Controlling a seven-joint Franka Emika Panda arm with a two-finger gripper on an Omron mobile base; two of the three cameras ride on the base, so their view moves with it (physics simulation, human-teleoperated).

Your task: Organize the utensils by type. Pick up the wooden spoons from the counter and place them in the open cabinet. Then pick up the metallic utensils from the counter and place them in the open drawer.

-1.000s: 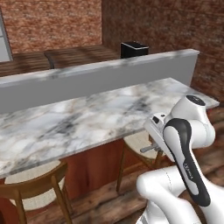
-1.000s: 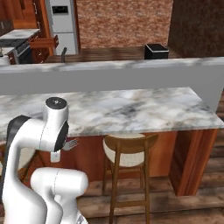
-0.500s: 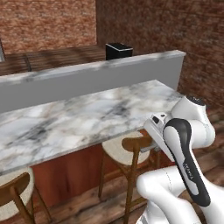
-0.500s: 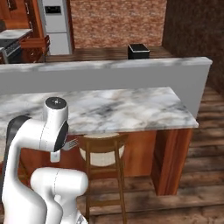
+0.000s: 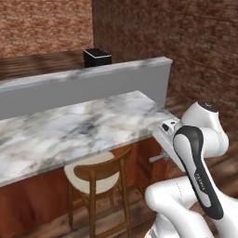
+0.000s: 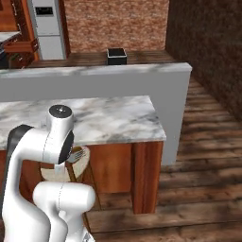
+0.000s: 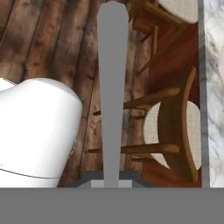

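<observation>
**Fork clamped, handle running straight out toward 12 o'clock**

The jaws [image 7: 111, 183] grip a grey metal fork [image 7: 113, 87] lengthwise; its tines show beside the arm in the right base view. The table [image 5: 69, 130] is bare, with a stool [image 5: 100, 174] below. The drawer must still be reached, I judge.

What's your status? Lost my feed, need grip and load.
Gripper shut on fork. Fork off the counter, over floor. Wooden stool beneath, not touching.

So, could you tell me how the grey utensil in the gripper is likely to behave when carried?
The grey utensil looks straight and rigid, so it probably won't flex. Most of its smooth, narrow handle sticks out beyond the gripper, so it could pivot or slip in the grip. Being thin, it's likely light.
</observation>
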